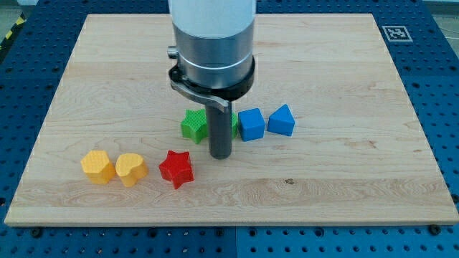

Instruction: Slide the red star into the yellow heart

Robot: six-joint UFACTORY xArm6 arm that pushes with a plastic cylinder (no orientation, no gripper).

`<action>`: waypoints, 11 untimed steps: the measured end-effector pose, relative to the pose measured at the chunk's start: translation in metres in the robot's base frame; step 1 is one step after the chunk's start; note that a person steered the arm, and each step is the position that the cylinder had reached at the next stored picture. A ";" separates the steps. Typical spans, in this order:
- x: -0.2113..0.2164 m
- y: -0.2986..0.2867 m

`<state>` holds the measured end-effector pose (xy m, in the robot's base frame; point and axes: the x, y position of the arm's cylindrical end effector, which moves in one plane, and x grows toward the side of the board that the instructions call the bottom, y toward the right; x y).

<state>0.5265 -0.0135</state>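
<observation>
The red star (176,168) lies on the wooden board toward the view's bottom left. The yellow heart (131,169) sits just left of it with a narrow gap between them. My tip (221,155) rests on the board a little to the right of and slightly above the red star, not touching it. The rod hangs down from the arm's grey and white body at the view's top centre.
A yellow hexagon-like block (97,166) sits left of the heart. A green star (193,125) lies behind the rod's left, another green block (234,125) is mostly hidden by the rod. A blue cube (251,123) and a blue wedge-like block (282,120) stand to the right.
</observation>
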 end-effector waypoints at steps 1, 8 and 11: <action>0.007 0.016; 0.030 -0.018; 0.026 -0.057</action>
<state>0.5526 -0.0702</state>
